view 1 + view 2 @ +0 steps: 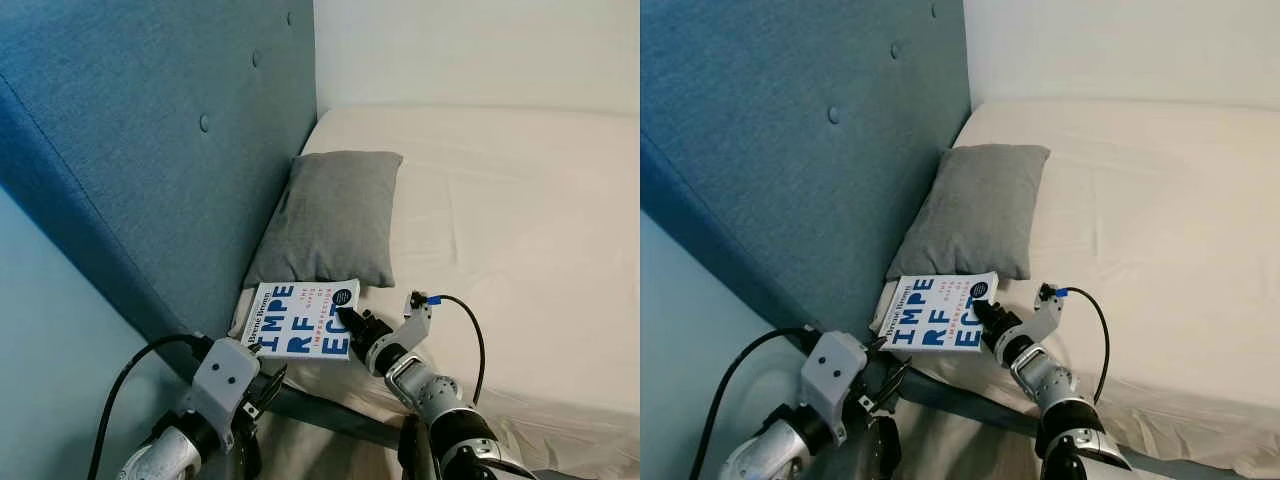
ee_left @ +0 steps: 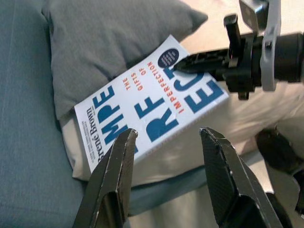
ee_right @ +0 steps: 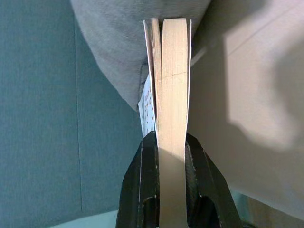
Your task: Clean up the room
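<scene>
Right gripper (image 3: 164, 156) clamps the book (image 1: 303, 320) by its page edge; the book is held just above the bed (image 1: 520, 220) corner at 6 o'clock of the grey pillow (image 1: 335, 215). Left gripper (image 2: 166, 137) hovers just beside it, fingers spread. Best lift level, keep the pinch firm, clear the pillow.

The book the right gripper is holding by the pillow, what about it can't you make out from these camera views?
- Book back cover and underside: face-down toward the bed in both eye views.
- Small print in the cover's dark round badge: too small in the left wrist view.
- Cover corner under the right gripper: hidden by its fingers.
- Pillow's lower edge: covered by the book.
- Left gripper, open, touches nothing.
</scene>
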`<state>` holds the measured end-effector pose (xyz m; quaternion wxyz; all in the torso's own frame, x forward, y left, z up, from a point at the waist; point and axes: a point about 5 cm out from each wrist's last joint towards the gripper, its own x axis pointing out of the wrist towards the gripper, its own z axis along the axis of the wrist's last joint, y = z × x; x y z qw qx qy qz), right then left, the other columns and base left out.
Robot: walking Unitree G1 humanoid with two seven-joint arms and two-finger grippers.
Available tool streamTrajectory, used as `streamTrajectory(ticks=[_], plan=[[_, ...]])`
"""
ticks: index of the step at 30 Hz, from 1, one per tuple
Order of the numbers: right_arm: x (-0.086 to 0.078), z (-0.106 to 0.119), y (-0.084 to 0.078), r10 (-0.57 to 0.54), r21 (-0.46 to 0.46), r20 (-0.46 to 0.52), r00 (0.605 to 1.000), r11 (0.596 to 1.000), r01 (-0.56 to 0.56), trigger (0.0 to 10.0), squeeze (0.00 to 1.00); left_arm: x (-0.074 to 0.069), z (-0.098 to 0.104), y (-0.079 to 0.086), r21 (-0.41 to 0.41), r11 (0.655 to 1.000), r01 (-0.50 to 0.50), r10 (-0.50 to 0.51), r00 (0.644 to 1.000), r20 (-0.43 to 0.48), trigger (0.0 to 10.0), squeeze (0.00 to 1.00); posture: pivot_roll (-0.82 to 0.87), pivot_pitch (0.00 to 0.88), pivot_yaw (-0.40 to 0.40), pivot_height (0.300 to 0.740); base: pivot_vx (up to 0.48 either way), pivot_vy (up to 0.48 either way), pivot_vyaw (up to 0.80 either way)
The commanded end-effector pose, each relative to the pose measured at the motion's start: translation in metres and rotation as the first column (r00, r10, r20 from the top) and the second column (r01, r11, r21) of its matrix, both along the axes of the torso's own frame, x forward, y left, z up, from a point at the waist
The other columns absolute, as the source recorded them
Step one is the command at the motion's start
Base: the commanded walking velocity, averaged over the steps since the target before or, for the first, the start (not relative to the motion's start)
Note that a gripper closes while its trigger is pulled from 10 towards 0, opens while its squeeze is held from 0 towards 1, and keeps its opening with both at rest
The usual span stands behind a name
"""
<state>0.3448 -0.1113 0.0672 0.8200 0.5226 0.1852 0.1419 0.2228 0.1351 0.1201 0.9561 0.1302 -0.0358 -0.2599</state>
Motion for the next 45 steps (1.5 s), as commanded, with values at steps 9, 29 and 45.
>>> streamTrajectory(ticks=[9,29,45], plan=[[0.006,0.002,0.000,-0.119,0.034,0.011,0.993,0.992,0.118,10.0,0.00,-0.004,-0.003,0.000,0.039,0.999,0.023,-0.022,1.000,-0.019,10.0,0.00,0.17,0.290,0.049,0.552,0.000,0.000,0.00],[0.017,0.011,-0.019,-0.142,-0.024,0.020,0.990,0.989,0.143,10.0,0.00,-0.002,-0.003,-0.003,0.034,0.999,0.016,-0.015,1.000,-0.027,10.0,0.00,0.17,0.303,0.050,0.552,0.000,0.000,0.00],[0.028,0.030,-0.052,-0.248,-0.028,0.058,0.967,0.968,0.250,10.0,0.00,-0.002,-0.004,-0.003,0.036,0.999,0.008,-0.007,0.999,-0.034,10.0,0.00,0.17,0.307,0.057,0.552,0.000,0.000,0.00]])
